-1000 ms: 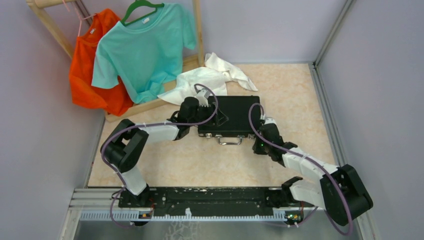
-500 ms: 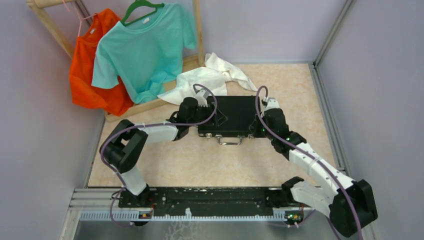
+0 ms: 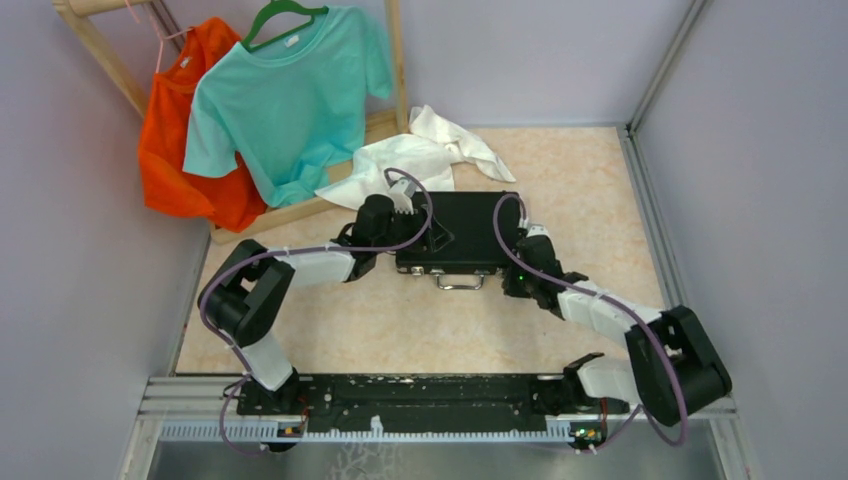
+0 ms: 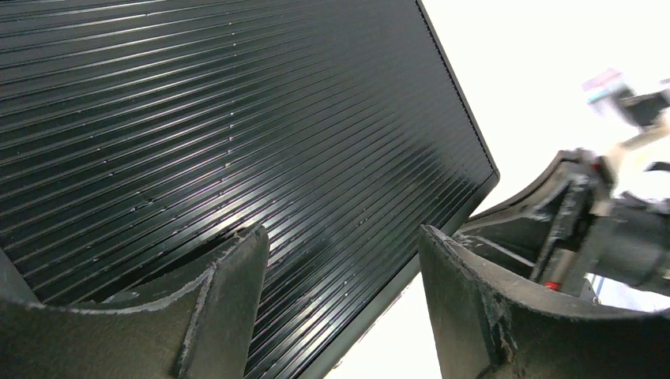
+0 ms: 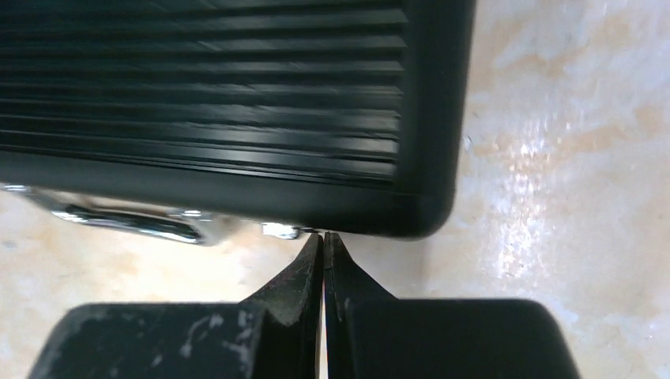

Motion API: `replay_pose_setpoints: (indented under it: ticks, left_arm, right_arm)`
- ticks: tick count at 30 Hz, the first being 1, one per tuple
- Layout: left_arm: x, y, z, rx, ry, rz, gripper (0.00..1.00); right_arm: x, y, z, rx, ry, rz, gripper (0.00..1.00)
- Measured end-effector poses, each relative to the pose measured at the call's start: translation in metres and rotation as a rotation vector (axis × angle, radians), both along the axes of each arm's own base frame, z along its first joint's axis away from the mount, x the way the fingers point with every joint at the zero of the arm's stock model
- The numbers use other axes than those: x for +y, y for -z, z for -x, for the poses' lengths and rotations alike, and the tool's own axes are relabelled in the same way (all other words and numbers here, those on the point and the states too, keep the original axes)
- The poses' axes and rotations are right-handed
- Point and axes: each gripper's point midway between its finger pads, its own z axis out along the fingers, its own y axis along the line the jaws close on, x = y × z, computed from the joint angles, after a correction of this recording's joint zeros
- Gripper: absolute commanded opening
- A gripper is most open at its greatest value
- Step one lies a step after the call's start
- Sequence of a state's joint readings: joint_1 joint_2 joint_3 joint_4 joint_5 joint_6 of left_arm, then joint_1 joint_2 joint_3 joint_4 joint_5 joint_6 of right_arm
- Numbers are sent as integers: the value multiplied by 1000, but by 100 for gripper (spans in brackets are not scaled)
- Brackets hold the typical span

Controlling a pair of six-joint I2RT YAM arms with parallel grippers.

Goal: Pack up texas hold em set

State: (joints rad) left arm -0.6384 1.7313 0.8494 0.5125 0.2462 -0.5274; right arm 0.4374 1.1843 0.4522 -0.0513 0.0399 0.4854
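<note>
The black ribbed case (image 3: 465, 230) of the texas hold em set lies closed on the table, its silver handle (image 3: 459, 283) facing the arms. Whatever is inside it is hidden. My left gripper (image 3: 412, 212) hovers over the case's left end, jaws open and nothing between them; its wrist view shows the ribbed lid (image 4: 237, 118) under the left gripper (image 4: 344, 268). My right gripper (image 3: 515, 266) is shut at the case's front right corner. In its wrist view the right gripper (image 5: 324, 237) touches the case's front edge (image 5: 355, 213) beside a silver latch (image 5: 280, 230).
A white cloth (image 3: 420, 155) lies crumpled just behind the case. A wooden rack (image 3: 395, 60) at the back left carries a teal shirt (image 3: 285, 95) and an orange shirt (image 3: 175, 140). Grey walls close in on both sides. Beige tabletop (image 3: 590, 190) shows to the right of the case.
My right arm swung up along the case's right side, then drew back down to its front right corner, staying shut. The left arm and the case have barely moved.
</note>
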Motion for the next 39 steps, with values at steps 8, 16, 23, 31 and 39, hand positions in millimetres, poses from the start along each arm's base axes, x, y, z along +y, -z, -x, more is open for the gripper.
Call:
replay_pose_setpoints:
  ticks: [8,16,23,31,39]
  left_arm:
    - [2,1,0,-1,2,9,76]
    - [17,-1,0,6,-37,-8,77]
    - [53,-1,-7,92,-84,48,76]
    - [97,10,2,162,-189,25,77]
    - [118,43,22,286,-235,-46,77]
  right_arm:
    - [-4,17,-2,81,34,14,0]
    - [21,-17,10,68,-69,-72,0]
    - [93,-64,-1,-74,-251,-238,0]
    - [149,-48,-21,-25,-325,-333,0]
    - [196,-63,-33,-72,-397,-419,0]
